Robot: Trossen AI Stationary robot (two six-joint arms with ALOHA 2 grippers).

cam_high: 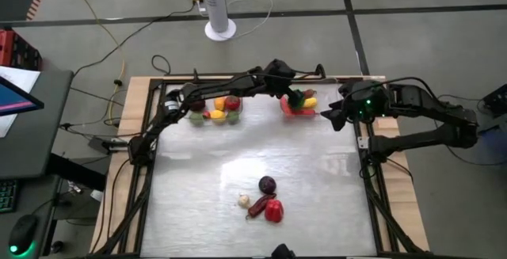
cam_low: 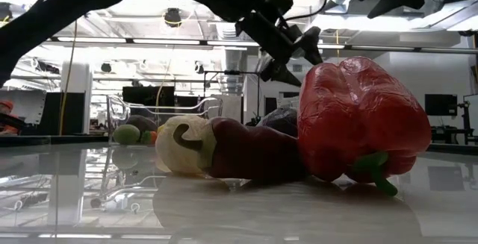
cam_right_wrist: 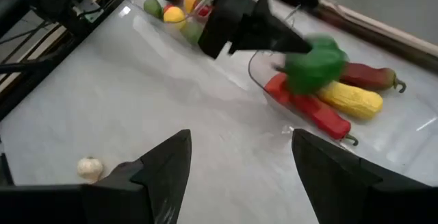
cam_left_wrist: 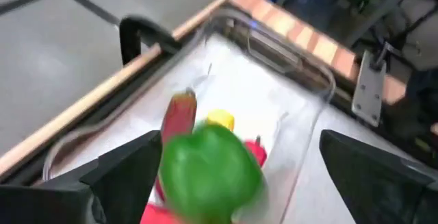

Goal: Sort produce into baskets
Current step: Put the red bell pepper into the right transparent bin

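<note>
Left gripper [cam_high: 295,93]: it is hanging over the right-hand basket at the table's far edge, reaching there from the left side. Its fingers [cam_left_wrist: 130,166] are standing wide apart in the left wrist view and are gripping nothing.
Green pepper [cam_left_wrist: 209,169]: it is showing between those spread fingers, blurred, above the pieces in the tub. I cannot tell whether it is touching them. It is roundish, with no clear long axis.
Right-hand basket [cam_right_wrist: 270,107]: it is sitting at the far edge, right of centre. It is holding a red chilli [cam_right_wrist: 311,109], a yellow piece [cam_right_wrist: 352,99] and a darker red chilli [cam_right_wrist: 366,75]. All three are lying lengthwise and roughly parallel, with the stems of the two chillies pointing toward the table's right side.
Left-hand basket [cam_high: 214,110]: it is sitting at the far edge, left of centre, holding round pieces in red, yellow, orange and green.
Right gripper [cam_right_wrist: 236,162]: it is hovering near the table's right edge, beside the right-hand basket, partly open and holding nothing.
Loose produce: four pieces are clustering near the table's front centre, namely a red pepper [cam_low: 362,117], a dark red chilli [cam_low: 250,151], a dark purple round piece [cam_high: 268,184] and a pale garlic bulb [cam_low: 183,145].
Dark red chilli's axis: it is lying flat, running from the garlic bulb to the red pepper and touching both.
</note>
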